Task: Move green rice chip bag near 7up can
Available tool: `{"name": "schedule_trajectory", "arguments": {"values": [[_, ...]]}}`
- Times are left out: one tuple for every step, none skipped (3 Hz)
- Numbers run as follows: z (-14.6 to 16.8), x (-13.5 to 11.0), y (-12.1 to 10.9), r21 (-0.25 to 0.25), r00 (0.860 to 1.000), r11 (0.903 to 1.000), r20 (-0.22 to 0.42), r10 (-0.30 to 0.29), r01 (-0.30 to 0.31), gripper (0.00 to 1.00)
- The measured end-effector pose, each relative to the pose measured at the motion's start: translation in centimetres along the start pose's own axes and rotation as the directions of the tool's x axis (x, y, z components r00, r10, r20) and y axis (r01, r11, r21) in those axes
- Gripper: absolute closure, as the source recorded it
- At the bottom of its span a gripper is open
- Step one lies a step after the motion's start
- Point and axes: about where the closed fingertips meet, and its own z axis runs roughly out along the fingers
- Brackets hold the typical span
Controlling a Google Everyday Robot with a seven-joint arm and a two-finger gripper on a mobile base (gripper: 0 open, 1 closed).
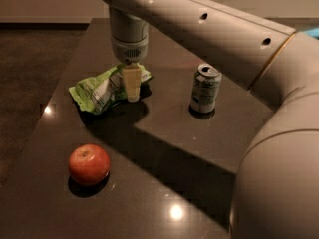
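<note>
At far left, the dark floor [30, 78] borders the dark, glossy table [164, 148], whose left edge runs diagonally from the back corner down toward the near left. The red apple [89, 164] sits alone near that left edge at the front, with bare tabletop all around it and a wide open stretch to its right.

Behind it and well apart, the green rice chip bag [99, 91] lies crumpled and flat on the table, its long side angled from front-left to back-right and its white label panel facing up. Its left end is close to the table's left edge.

The gripper [132, 96] points straight down at the bag's right end, its pale tip touching or just above the foil. Whether it is spread or closed on the bag cannot be told from this angle.

To the right, across a clear strip of tabletop, the 7up can [205, 88] stands upright, apart from the bag.

The 1 arm [214, 29] sweeps overhead from the right side, casting a broad shadow across the middle of the table.
</note>
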Motion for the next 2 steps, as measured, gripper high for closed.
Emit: {"name": "schedule_trajectory", "arguments": {"values": [[-0.07, -0.49, 0.11, -0.005, 1.0, 0.9998, -0.005, -0.022, 0.022, 0.41], [-0.68, -0.1, 0.06, -0.002, 1.0, 0.9998, -0.007, -0.022, 0.022, 0.64]]}}
